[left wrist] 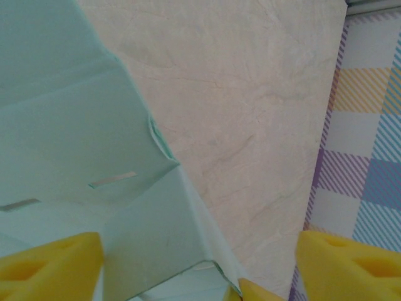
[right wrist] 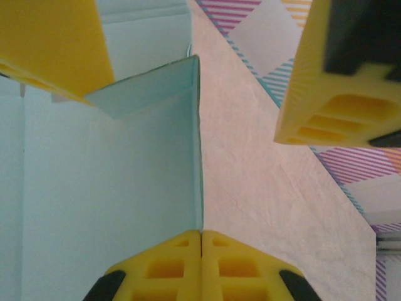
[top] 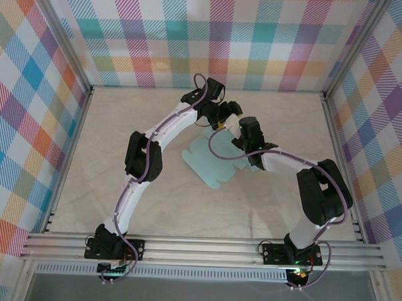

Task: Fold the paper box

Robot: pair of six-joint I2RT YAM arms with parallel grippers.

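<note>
- Box [top: 207,163]: a pale mint card sheet lying near the middle of the table [top: 119,187], under the spot where both arms meet. It is mostly flat, with rounded flaps spread toward the near-left.
- Left gripper [left wrist: 200,269]: open wide. In its wrist view one yellow finger [left wrist: 50,263] sits over the card at lower left, and the other hangs over bare table, well clear of the sheet. Nothing is held between them.
- Same view: the card fills the left side, creased into panels. Two short slits [left wrist: 113,179] are cut into it, and a small tab sticks out at its right edge. One corner of the sheet lies in the gap between the fingers.
- Right gripper [right wrist: 201,260]: its fingers are pressed together at the bottom of its wrist view. An upright flap [right wrist: 150,88] of the card runs edge-on straight down into the seam between them, so the gripper appears to pinch that flap.
- Right wrist view, top corners: the left gripper's yellow fingers sit far apart. One is over the card at upper left, and the other is at upper right, above bare table.
- Walls [top: 212,38]: pastel check cloth on three sides of the table.
</note>
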